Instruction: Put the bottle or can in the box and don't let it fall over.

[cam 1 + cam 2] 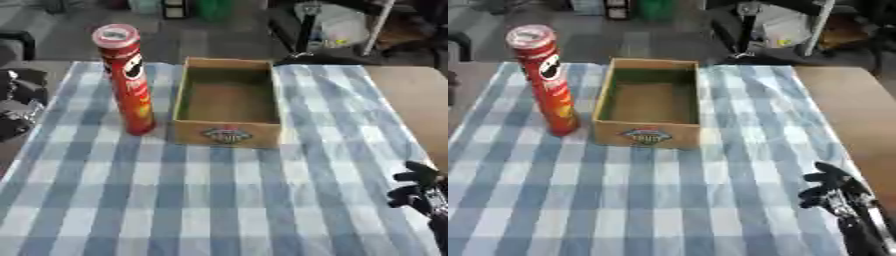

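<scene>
One tall red can [127,80] stands upright just left of the empty box [228,102], so the right hand [831,189], fingers open and empty, should grasp it low and keep it vertical.

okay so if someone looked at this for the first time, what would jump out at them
First the tall red can, standing upright on the blue checked cloth just left of the box. Next the open cardboard box, empty, at the table's middle. The robot's right hand shows low at the right edge, fingers open, holding nothing.
</scene>
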Action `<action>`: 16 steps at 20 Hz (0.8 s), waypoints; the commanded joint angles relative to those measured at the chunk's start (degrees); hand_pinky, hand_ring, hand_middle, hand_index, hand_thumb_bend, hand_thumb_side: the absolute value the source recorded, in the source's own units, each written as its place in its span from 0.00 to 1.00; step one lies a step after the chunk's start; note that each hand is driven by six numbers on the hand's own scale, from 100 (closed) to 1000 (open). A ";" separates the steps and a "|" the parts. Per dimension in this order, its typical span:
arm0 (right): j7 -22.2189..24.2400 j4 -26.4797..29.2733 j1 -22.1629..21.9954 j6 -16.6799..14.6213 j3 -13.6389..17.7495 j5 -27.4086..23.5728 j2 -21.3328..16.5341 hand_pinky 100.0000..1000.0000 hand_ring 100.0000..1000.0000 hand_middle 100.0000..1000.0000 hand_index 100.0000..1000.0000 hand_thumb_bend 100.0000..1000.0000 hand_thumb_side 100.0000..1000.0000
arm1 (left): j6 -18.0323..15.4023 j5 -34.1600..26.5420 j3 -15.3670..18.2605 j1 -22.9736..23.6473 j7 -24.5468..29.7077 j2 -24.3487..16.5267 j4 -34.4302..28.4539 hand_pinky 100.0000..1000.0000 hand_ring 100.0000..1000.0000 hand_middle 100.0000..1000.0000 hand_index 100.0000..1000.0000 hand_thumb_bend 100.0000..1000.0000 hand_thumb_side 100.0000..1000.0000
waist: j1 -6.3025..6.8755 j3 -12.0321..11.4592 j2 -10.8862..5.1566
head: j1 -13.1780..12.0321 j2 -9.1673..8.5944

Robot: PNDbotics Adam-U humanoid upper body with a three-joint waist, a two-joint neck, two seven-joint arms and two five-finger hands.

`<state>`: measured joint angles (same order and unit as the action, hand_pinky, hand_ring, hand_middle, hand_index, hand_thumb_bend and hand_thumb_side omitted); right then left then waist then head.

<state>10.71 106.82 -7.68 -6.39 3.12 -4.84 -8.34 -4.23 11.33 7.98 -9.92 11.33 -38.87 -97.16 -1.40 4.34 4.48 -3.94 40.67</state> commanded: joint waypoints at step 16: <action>0.87 -0.12 -0.09 0.04 -0.45 -0.04 -1.22 0.47 0.53 0.62 0.82 0.00 0.61 | -1.39 -1.00 -7.42 -28.78 2.27 -12.80 13.70 0.64 0.65 0.73 0.85 0.10 0.48 | 0.87 1.93 -1.65 | -0.62 -0.96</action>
<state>11.34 106.23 -8.00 -6.25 2.75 -4.84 -8.39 -5.27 9.53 1.48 -37.36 12.38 -49.07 -85.48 -0.67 6.27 3.77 -4.27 40.54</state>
